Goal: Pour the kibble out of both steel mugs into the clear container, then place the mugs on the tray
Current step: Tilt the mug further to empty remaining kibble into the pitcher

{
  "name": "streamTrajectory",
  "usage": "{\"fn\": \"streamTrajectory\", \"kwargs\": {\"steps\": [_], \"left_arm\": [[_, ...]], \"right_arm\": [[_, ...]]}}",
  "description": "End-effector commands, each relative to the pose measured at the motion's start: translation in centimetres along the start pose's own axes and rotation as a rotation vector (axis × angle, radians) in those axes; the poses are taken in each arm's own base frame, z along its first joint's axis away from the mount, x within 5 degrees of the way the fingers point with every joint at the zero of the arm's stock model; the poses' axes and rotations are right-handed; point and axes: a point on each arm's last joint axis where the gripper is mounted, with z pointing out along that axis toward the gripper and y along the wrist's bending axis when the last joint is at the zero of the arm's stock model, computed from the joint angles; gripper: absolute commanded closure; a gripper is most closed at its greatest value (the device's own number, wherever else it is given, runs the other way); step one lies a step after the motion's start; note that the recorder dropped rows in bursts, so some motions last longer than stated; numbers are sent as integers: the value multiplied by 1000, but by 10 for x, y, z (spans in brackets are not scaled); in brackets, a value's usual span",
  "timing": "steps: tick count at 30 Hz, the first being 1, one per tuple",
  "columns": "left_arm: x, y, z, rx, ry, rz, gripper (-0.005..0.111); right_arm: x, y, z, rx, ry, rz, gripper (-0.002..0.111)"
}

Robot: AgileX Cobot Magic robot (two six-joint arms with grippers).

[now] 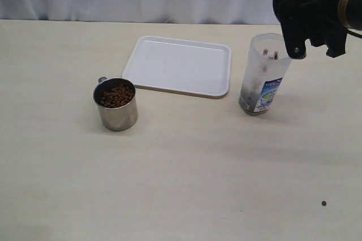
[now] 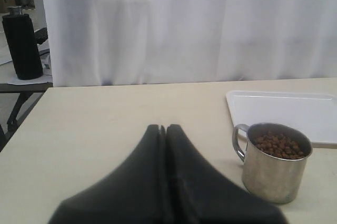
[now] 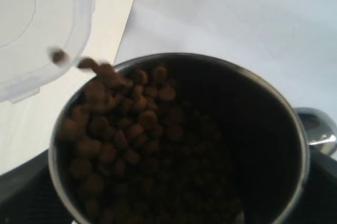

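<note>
One steel mug [image 1: 117, 105] full of kibble [image 1: 117, 95] stands on the table left of the white tray [image 1: 178, 65]; the left wrist view shows this mug [image 2: 274, 166] beside my left gripper [image 2: 165, 128], which is shut and empty. High at the right, my right gripper [image 1: 317, 14] is shut on the other mug [image 3: 295, 129], tilted over the clear container [image 1: 263, 77]. Kibble [image 3: 121, 129] slides over that mug's rim, and pellets [image 1: 270, 54] drop into the container mouth [image 3: 37, 29]. A layer of kibble lies at the container's bottom.
A stray pellet [image 1: 324, 203] lies on the table near the front right. White curtain hangs behind the table. A black cylinder [image 2: 22, 45] stands on a side table beyond the table's edge.
</note>
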Motion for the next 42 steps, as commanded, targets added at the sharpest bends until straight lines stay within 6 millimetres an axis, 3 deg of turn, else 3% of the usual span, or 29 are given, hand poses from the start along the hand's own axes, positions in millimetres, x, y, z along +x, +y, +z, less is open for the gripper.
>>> {"fn": "streamTrajectory", "kwargs": {"steps": [1, 12, 31, 36, 42], "left_arm": [[0, 0, 0, 7, -10, -6, 107], [0, 0, 0, 7, -10, -6, 107], [0, 0, 0, 6, -8, -2, 107], [0, 0, 0, 6, -8, -2, 107], [0, 0, 0, 6, -8, -2, 107]], "right_arm": [[1, -5, -2, 17, 6, -26, 104], [-5, 10, 16, -46, -6, -106, 104], [-2, 6, 16, -37, 10, -116, 104], [-18, 0, 13, -25, 33, -147, 104], [-19, -1, 12, -25, 52, -172, 104]]}}
